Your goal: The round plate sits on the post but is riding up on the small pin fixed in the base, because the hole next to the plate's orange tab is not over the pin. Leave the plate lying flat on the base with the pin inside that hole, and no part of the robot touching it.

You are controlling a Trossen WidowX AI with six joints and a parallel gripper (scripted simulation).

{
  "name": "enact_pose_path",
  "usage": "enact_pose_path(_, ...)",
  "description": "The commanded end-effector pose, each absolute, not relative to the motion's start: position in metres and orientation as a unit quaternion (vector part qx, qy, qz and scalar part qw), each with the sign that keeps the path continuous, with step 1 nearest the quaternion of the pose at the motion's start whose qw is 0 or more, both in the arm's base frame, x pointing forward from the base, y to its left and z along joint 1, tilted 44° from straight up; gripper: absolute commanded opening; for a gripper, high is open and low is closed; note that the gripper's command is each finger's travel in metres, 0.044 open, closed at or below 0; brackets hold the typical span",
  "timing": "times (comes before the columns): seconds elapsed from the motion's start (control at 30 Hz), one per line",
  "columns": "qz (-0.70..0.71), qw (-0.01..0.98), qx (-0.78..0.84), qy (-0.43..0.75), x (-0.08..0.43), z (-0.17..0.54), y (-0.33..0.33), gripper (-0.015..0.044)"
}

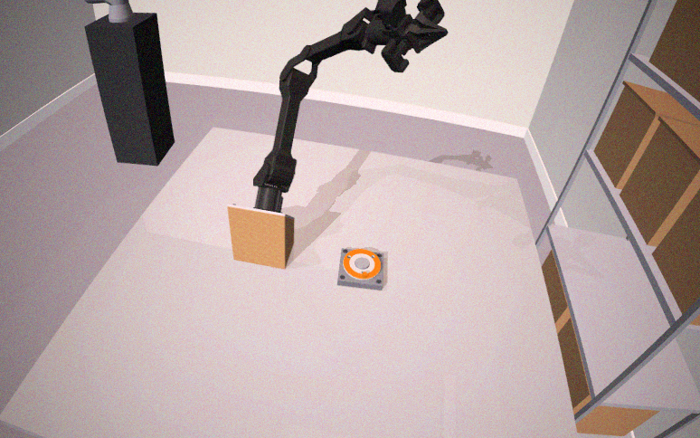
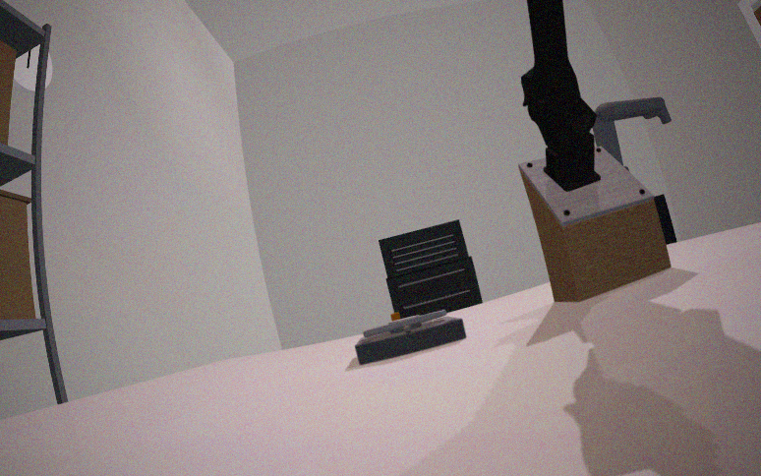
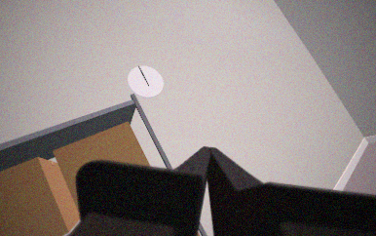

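Note:
The round plate, an orange ring [image 1: 347, 264] with a pale middle, sits on the grey square base [image 1: 361, 285] [image 2: 412, 343]. The round grey post top [image 1: 362, 263] shows at its centre. In the exterior view the plate [image 2: 373, 330] stands a little proud of the base and looks slightly tilted. The orange tab [image 2: 394, 316] sticks up there; in the top view it [image 1: 364, 273] is on the ring's near side. The pin and whether it is in the hole cannot be made out. My gripper [image 1: 445, 32] [image 3: 208, 153] is shut and empty, high above and away from the plate.
My arm stands on a wooden block [image 1: 258, 237] [image 2: 616, 258] left of the base in the top view. Shelving [image 1: 614, 289] [image 2: 38, 224] stands at the right there. A black pedestal [image 1: 121, 92] is at the back left. A dark stacked box [image 2: 426, 252] is behind the base.

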State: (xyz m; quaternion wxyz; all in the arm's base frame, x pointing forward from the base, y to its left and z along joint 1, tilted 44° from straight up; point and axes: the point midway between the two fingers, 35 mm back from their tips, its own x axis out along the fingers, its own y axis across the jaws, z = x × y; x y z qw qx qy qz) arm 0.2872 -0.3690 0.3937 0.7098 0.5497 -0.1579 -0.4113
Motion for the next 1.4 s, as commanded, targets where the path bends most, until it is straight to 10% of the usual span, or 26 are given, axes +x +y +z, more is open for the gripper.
enact_pose_path(0.0,-0.411,0.745,0.525,-0.028,0.318,0.324,-0.361,0.0000)
enact_pose_path(0.77,-0.088,0.770,0.353,0.524,0.344,0.020,-0.185,0.0000)
enact_pose_path(1.37,0.221,0.677,0.305,0.633,0.265,-0.063,-0.048,0.0000)
